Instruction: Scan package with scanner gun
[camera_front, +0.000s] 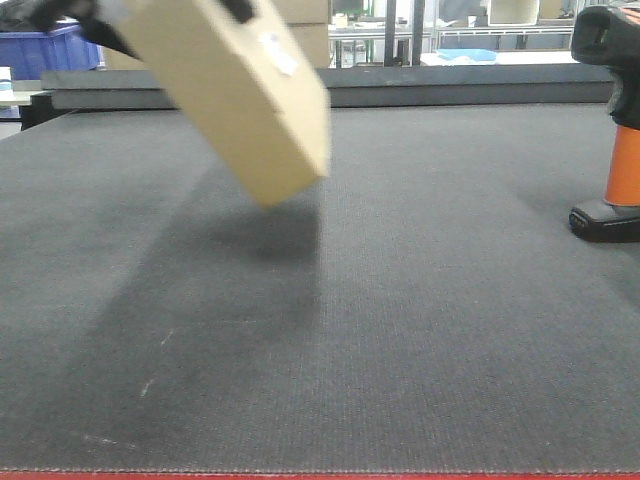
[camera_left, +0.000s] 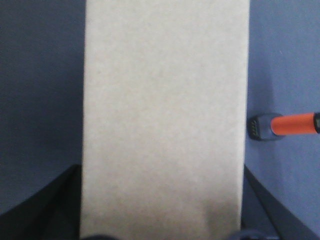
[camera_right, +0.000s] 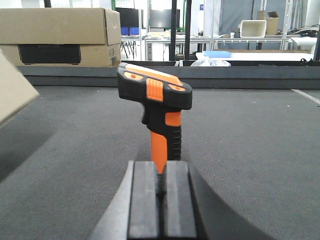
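Front-facing view: the plain tan rectangular cardboard package (camera_front: 235, 100) hangs tilted clear of the dark grey woven mat (camera_front: 400, 330), its lower corner above its own shadow and a small white label (camera_front: 280, 55) on the upward face. Black parts of the left gripper (camera_front: 167, 19) show on either side of its upper end. The pistol-shaped scanner gun (camera_front: 622, 140), black head, orange handle and black foot, stands upright on the mat at the right edge, well apart from the package. Left wrist view: the package fills the middle of the frame, with dark fingers (camera_left: 50, 205) flanking both long sides, so the jaws are judged clamped on the package. The scanner gun shows beyond its right edge. Right wrist view: the right gripper (camera_right: 161, 200) has its two black pads pressed together with nothing between them. The scanner gun stands just beyond them, untouched, and whether its foot is close to the pads is hidden. A corner of the package enters at the left edge, and a larger tan carton with a black panel (camera_right: 60, 35) sits behind the mat. Risks: closed pads advanced onto the handle would topple the gun from its small foot. The package, held at one end only, could swing or slip. The label may not face the scanner head, giving no read.
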